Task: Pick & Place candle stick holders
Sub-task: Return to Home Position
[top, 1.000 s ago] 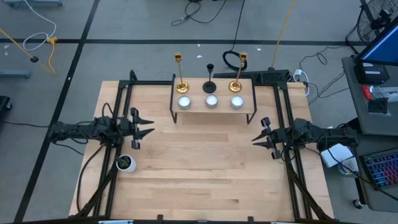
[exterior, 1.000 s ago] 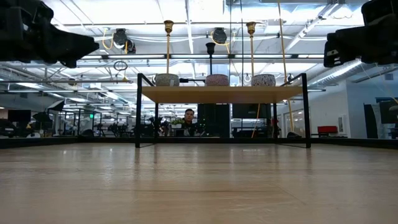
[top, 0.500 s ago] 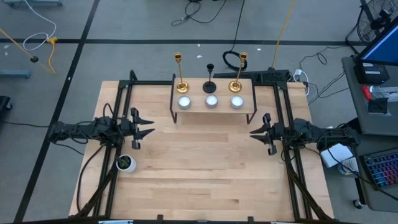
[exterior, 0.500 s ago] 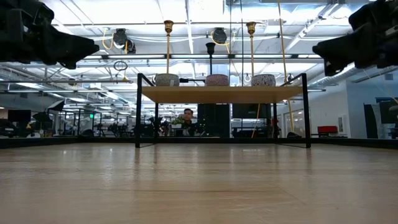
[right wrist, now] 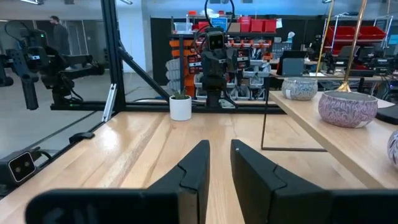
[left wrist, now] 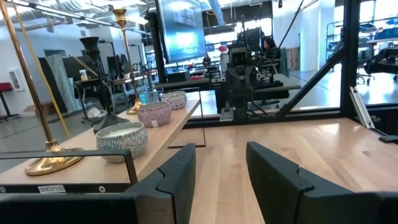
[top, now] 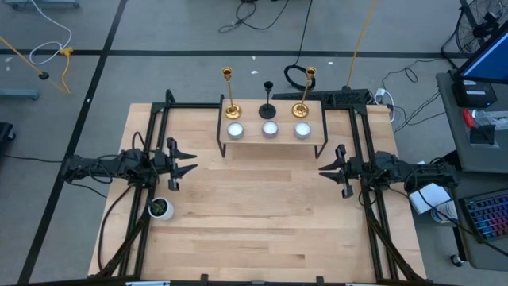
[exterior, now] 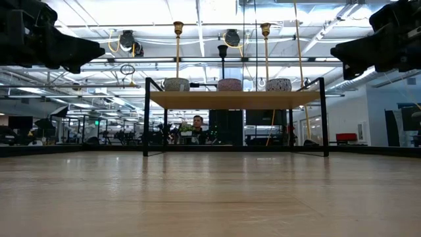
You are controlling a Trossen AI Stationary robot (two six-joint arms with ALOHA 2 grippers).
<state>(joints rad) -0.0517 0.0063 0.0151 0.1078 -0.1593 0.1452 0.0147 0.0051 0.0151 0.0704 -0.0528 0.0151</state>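
Note:
Two gold candle stick holders (top: 232, 110) (top: 300, 110) and a shorter black one (top: 269, 110) stand upright on their round bases along the far edge of a small wooden shelf (top: 252, 132). They also show in the low view, gold (exterior: 177, 52) (exterior: 266, 52) and black (exterior: 222, 62). My left gripper (top: 193, 161) (left wrist: 221, 162) hovers open over the table's left side, pointing right. My right gripper (top: 321, 168) (right wrist: 220, 152) hovers over the right side, pointing left, open by a narrow gap. Both are empty and well short of the shelf.
Three small patterned bowls with white candles (top: 235, 130) (top: 270, 129) (top: 302, 129) stand on the shelf in front of the holders. A little white pot with a green plant (top: 161, 208) stands at the near left. The shelf's black legs (exterior: 145, 118) stand on the table.
My right gripper has gone a little toward the table's far edge and toward its left, nearer the shelf, then stopped. The holders stand as before.

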